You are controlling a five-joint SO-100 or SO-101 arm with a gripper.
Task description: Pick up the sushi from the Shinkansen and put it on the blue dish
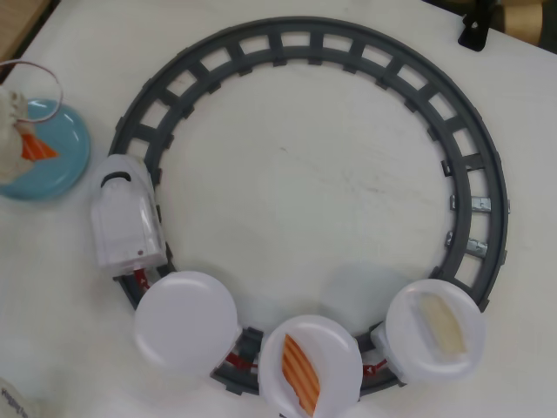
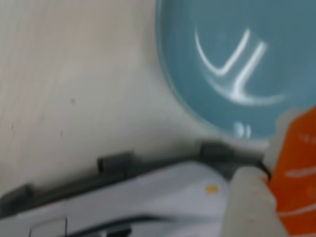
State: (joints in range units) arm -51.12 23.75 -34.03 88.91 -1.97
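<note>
Sushi (image 1: 36,149) clamped in the jaws over the blue dish (image 1: 61,165), arm mostly cut off at overhead view's left edge.

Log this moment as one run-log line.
phase: carry | gripper: shut on sushi, over blue dish | train: first plate empty | release: not yet

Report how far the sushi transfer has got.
Done: the bright orange salmon nigiri is off the white toy bullet train; its first round white plate is bare. In hand: the pincer holds the nigiri above the glossy light-blue dish. Left: lower and release.
</note>
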